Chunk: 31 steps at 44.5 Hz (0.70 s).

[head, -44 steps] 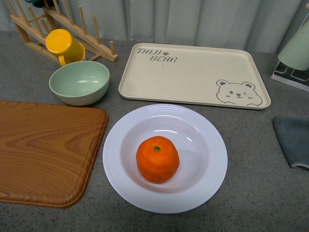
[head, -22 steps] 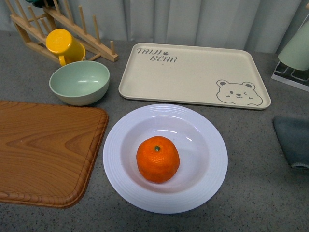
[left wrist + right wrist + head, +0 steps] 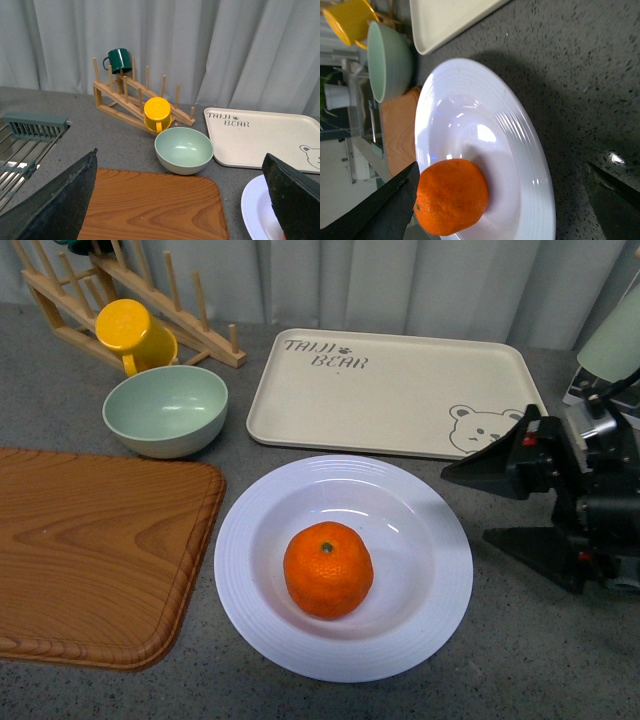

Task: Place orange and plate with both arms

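Observation:
The orange (image 3: pixel 328 569) sits in the well of the white ridged plate (image 3: pixel 440 610) at the table's middle front. It also shows in the right wrist view (image 3: pixel 451 196), on the plate (image 3: pixel 530 165). My right gripper (image 3: pixel 468 505) is open and empty, just right of the plate's rim, its fingertips pointing at the plate. My left gripper (image 3: pixel 180 197) is open and empty, over the wooden board (image 3: pixel 150 205); it is out of the front view. A slice of the plate (image 3: pixel 252 207) shows by its right finger.
A beige bear tray (image 3: pixel 400 390) lies behind the plate. A pale green bowl (image 3: pixel 165 410), a yellow mug (image 3: pixel 132 332) and a wooden rack (image 3: pixel 120 300) stand at the back left. The wooden board (image 3: pixel 100 550) lies left of the plate.
My right gripper has come into the front view from the right and now sits open beside the plate's right rim. The orange and plate have not moved.

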Motion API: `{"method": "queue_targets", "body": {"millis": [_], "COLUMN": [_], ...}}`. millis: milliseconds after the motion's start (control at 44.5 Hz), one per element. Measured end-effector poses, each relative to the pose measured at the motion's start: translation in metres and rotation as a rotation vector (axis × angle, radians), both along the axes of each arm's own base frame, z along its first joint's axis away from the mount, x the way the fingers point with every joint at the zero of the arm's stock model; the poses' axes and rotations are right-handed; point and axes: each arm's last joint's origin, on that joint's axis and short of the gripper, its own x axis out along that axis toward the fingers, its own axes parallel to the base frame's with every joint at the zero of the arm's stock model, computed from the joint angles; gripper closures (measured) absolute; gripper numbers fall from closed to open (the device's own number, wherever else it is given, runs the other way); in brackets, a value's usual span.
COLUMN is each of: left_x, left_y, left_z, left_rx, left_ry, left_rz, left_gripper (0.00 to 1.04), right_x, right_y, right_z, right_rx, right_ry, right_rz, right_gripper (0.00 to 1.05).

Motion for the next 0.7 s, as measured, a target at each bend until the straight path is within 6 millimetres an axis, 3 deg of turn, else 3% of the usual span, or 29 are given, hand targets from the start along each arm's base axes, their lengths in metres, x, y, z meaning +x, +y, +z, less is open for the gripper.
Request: {"method": "queue_targets", "body": {"millis": [225, 404, 697], "left_x": [0.0, 0.0, 0.0], "left_y": [0.0, 0.0, 0.0], "left_z": [0.0, 0.0, 0.0], "left_rx": [0.0, 0.0, 0.0], "left_ry": [0.0, 0.0, 0.0], "left_rz": [0.0, 0.0, 0.0], "left_gripper": [0.07, 0.07, 0.07], "right_x": [0.0, -0.002, -0.004], "right_y": [0.031, 0.036, 0.036], "right_z": [-0.016, -0.022, -0.032], "right_rx": [-0.018, -0.03, -0.089], "right_ry": [0.044, 0.064, 0.094], "right_rz": [0.115, 0.132, 0.117], "right_gripper": [0.09, 0.09, 0.59]}}
